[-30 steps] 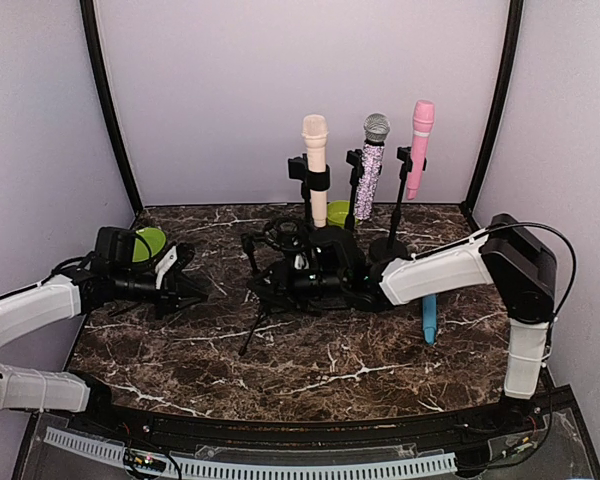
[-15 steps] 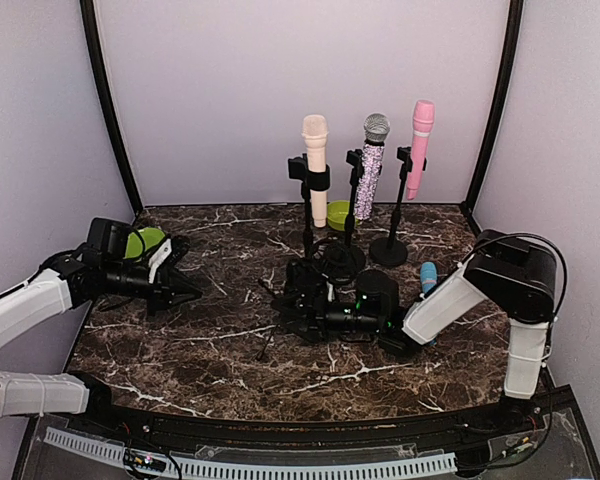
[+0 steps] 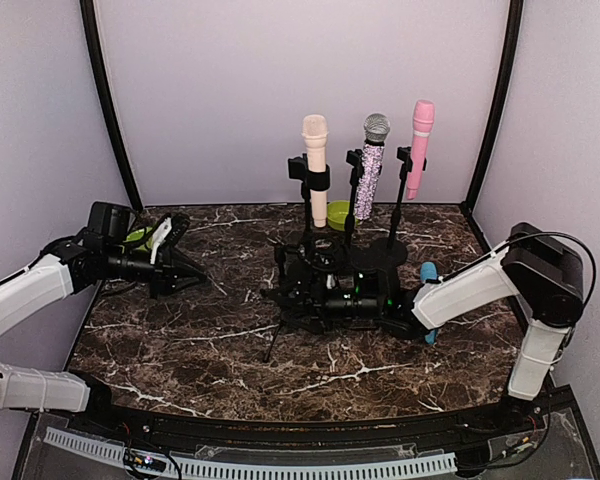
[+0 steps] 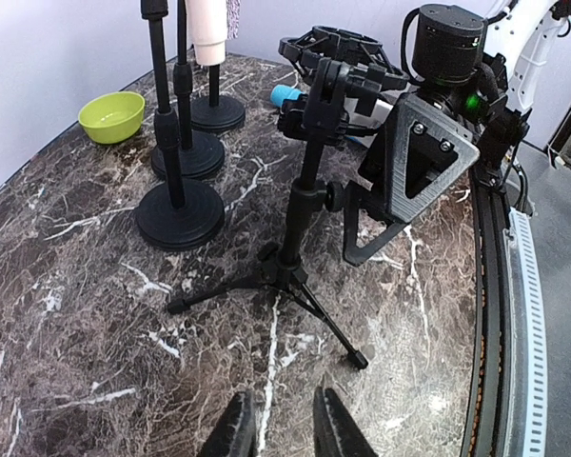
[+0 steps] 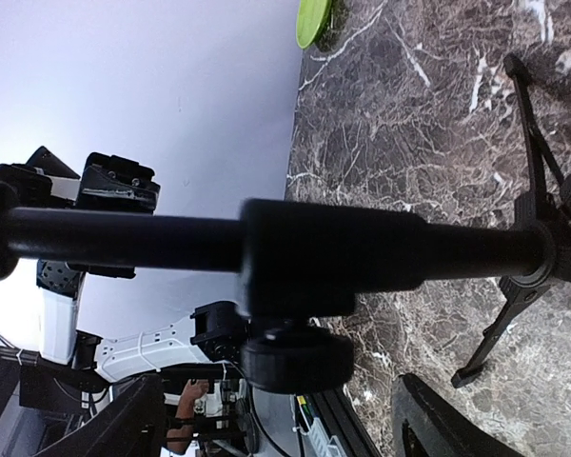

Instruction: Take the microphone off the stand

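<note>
A black tripod stand (image 3: 298,300) with an empty shock mount (image 4: 338,57) on top stands upright mid-table. A blue microphone (image 3: 427,271) lies on the table to its right, partly hidden behind my right arm; its head shows in the left wrist view (image 4: 285,95). My right gripper (image 3: 318,300) is open, its fingers spread wide beside the stand's pole (image 5: 362,252), which crosses close in front of the camera. My left gripper (image 3: 185,268) is far left of the stand, well above the table, its fingers (image 4: 238,433) slightly apart and empty.
Three round-base stands at the back hold a cream microphone (image 3: 315,150), a glittery one (image 3: 372,165) and a pink one (image 3: 420,140). A green bowl (image 3: 337,212) sits behind them; another green bowl (image 3: 135,238) is by the left gripper. Curved walls enclose the table.
My right gripper and the tripod stand have shifted; the stand now stands upright, a little further right. My left gripper has risen a little.
</note>
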### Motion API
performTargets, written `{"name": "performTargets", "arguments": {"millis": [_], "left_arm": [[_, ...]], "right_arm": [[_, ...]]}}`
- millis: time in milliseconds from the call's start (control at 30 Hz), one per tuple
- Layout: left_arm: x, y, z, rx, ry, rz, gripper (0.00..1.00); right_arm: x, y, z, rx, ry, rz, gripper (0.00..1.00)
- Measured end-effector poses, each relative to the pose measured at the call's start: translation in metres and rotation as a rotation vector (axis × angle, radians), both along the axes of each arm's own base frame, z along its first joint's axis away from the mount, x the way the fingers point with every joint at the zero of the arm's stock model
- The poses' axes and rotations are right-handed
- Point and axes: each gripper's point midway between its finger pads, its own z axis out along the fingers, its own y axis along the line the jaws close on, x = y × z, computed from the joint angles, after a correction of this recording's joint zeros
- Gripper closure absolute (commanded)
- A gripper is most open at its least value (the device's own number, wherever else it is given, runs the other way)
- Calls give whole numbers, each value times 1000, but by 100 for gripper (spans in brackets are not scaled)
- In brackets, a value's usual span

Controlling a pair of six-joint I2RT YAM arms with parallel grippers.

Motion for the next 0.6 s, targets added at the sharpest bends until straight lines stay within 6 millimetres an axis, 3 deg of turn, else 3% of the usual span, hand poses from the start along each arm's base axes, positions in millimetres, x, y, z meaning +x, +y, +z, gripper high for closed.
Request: {"name": "performTargets", "arguments": {"millis": [67,167,433,600], "left_arm": [[3,-2,6,-16,0,-2,75],[6,-5,15,-38,-6,-8,73],[21,-22,47,-86,-39,-46,71],[24,-44,60,-92,-50,-103,70]], "right_arm": [[3,-5,6,-9,-12,-7,15],[2,-13,-7,-52,3,-11,16],[-40,-49,-98,-411,127,67,15],[-48,-63,-92,-568,69,119,14]]}}
